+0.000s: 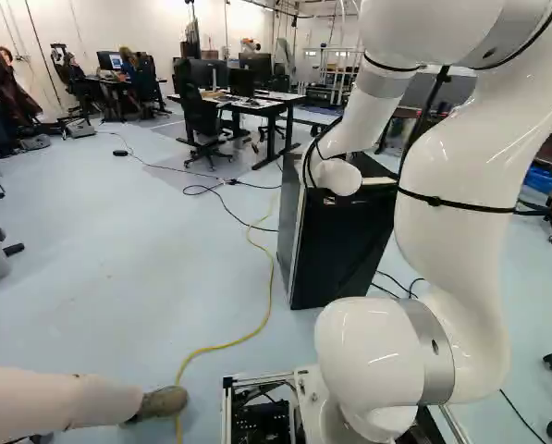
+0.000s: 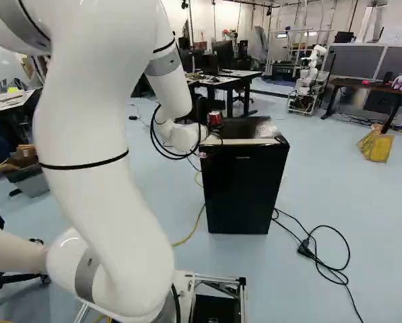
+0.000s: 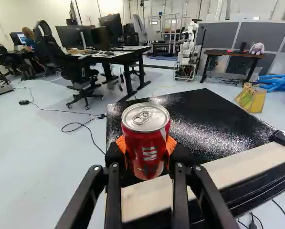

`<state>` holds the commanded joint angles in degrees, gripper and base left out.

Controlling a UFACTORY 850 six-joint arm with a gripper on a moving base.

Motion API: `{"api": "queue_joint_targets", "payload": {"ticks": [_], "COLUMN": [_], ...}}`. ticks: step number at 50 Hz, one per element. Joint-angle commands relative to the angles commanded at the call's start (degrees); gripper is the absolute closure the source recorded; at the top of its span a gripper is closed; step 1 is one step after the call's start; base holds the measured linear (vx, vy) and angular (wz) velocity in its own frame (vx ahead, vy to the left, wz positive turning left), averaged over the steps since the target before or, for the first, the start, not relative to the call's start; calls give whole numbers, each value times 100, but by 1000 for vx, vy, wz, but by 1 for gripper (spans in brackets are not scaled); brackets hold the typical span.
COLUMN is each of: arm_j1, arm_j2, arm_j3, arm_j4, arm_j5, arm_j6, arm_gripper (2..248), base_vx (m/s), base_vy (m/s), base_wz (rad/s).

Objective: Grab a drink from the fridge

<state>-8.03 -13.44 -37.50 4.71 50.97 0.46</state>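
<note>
The big, bendy white robot arm [image 1: 456, 185] covers part of the boxy, shiny black fridge [image 1: 336, 250], and its top gets cut off. The round, shiny red metal can [image 3: 146, 150] hides most of the flat orange pads [image 3: 171, 144]. Far away, another robot [image 3: 185, 55], white and skinny, looks too tiny to see well.

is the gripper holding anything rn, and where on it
A red can, held by the gripper, its orange pads on opposite sides of the can's body, about mid-height.

Red can [image 3: 146, 143], held upright near top of shut black fridge [image 2: 244, 192].
</note>
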Motion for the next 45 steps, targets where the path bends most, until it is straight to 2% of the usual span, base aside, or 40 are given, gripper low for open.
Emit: {"api": "queue_joint_targets", "payload": {"ticks": [18,45], "arm_j1": [167,479], "arm_j2": [613,1757], "arm_j3": [677,1940], "arm_j4": [-98,-281], "arm_j5": [-20,-58], "arm_j6": [-10,-27], "arm_gripper": [153,153], "base_vx": [0,0], "base_vy": [0,0], "base_wz": [0,0]}}
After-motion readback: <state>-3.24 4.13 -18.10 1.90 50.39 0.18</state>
